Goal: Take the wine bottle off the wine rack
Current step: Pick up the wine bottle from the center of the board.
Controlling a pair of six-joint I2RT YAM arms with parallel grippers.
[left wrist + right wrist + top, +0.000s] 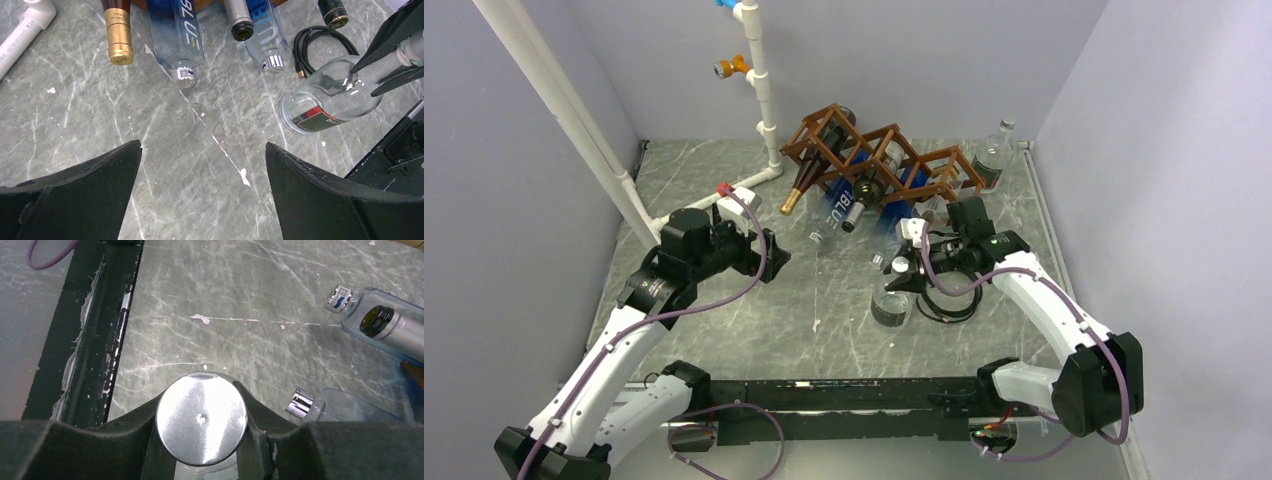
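The brown wooden wine rack (889, 150) stands at the back of the table with several bottles in its cells, necks toward me. In front of it is a clear glass wine bottle (330, 95) with a red and black label, tilted, its base (890, 308) low by the table. My right gripper (900, 268) is shut on its neck just under the round silver cap (201, 415); the black fingers (390, 35) reach in from the right. My left gripper (202, 145) hangs open over bare table at the left (769, 250), holding nothing.
A gold-foiled brown bottle (119, 35), blue-tinted bottles (177, 35) and a dark-necked bottle (240, 25) stick out of the rack. A black cable coil (949, 300) lies by the held bottle. White pipework (759, 90) rises at the back left; a clear bottle (994, 155) stands at the back right.
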